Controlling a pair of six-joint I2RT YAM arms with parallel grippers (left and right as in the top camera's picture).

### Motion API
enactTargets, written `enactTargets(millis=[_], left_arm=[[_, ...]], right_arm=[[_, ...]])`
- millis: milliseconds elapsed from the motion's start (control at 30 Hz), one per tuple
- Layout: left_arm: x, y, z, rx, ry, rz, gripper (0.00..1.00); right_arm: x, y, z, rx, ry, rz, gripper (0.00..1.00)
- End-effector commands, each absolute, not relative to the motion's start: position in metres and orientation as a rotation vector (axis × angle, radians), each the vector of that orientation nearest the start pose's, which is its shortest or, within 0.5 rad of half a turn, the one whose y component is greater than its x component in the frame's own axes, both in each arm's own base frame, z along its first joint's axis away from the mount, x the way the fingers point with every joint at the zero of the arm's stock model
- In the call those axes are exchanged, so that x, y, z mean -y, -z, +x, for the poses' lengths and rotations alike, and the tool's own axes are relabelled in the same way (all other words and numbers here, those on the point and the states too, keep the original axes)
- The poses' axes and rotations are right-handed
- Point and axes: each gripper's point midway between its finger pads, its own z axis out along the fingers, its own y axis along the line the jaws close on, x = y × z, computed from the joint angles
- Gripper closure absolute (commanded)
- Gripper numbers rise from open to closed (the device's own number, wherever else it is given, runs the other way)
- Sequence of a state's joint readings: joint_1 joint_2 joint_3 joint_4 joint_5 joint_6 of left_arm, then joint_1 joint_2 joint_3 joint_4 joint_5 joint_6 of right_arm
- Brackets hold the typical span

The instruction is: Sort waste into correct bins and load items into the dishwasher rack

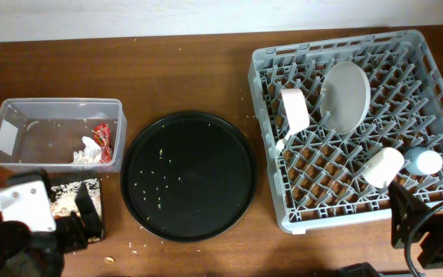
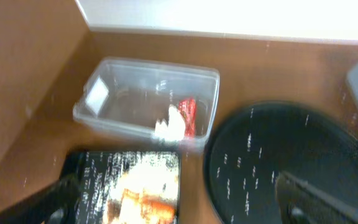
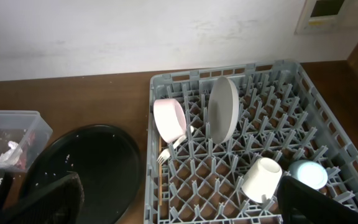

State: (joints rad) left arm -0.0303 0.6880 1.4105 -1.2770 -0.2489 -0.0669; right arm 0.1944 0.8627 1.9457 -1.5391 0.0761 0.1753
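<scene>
The clear tub (image 1: 60,102) at the left holds the red wrapper (image 1: 102,141) and white tissue (image 1: 85,156). The flat black tray (image 1: 92,183) in front of it holds rice scraps and an orange carrot stick (image 2: 154,205). My left gripper (image 1: 87,217) is open and empty over this tray. The grey rack (image 1: 337,42) at the right holds the white plate (image 1: 346,96), light-pink bowl (image 1: 294,110), white cup (image 1: 383,167) and light-blue cup (image 1: 424,161). My right gripper (image 1: 406,219) is open and empty at the rack's front edge.
A large round black tray (image 1: 206,146) with scattered crumbs lies between the tub and the rack. A white fork (image 3: 166,152) rests in the rack below the bowl. A few crumbs lie on the wooden table near the flat tray. A white wall runs behind.
</scene>
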Motion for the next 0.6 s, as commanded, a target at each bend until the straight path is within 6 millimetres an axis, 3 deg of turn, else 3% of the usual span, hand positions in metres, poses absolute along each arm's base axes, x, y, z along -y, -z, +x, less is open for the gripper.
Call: enactTargets(millis=[0, 100, 167, 200, 267, 333, 367, 400, 500, 567], left_arm=[[-0.042, -0.326, 0.135, -2.281, -0.268, -0.163, 0.01], [-0.043, -0.295, 0.101, -2.469, -0.301, -0.139, 0.01], [-0.043, -0.290, 0.096, -2.499, -0.306, -0.135, 0.01], [-0.043, -0.290, 0.095, -2.500, -0.307, -0.135, 0.01], [-0.043, -0.290, 0.095, -2.500, -0.307, -0.135, 0.01], [-0.043, -0.290, 0.095, -2.500, -0.307, -0.135, 0.01], [-0.043, -0.290, 0.095, -2.500, -0.307, -0.135, 0.01], [-0.043, -0.290, 0.095, -2.501, -0.307, -0.135, 0.01], [-0.043, -0.290, 0.095, -2.501, -0.307, -0.135, 0.01], [-0.043, -0.290, 0.095, -2.501, -0.307, -0.135, 0.01]], right_arm=[[-0.014, -0.442, 0.126, -2.068, -0.162, 0.010, 0.01], [-0.012, -0.432, 0.124, -2.112, -0.135, 0.006, 0.01], [-0.017, -0.438, 0.146, -1.970, -0.119, -0.048, 0.01], [-0.022, -0.432, 0.158, -1.902, -0.129, -0.083, 0.01], [-0.026, -0.383, 0.185, -1.783, -0.141, -0.079, 0.01], [-0.028, -0.281, 0.203, -1.759, -0.152, -0.066, 0.02], [-0.029, -0.261, 0.206, -1.742, -0.153, -0.065, 0.01], [-0.030, -0.224, 0.214, -1.710, -0.155, -0.065, 0.01], [-0.032, -0.179, 0.228, -1.719, -0.158, -0.067, 0.01], [-0.033, -0.164, 0.237, -1.692, -0.159, -0.067, 0.01]])
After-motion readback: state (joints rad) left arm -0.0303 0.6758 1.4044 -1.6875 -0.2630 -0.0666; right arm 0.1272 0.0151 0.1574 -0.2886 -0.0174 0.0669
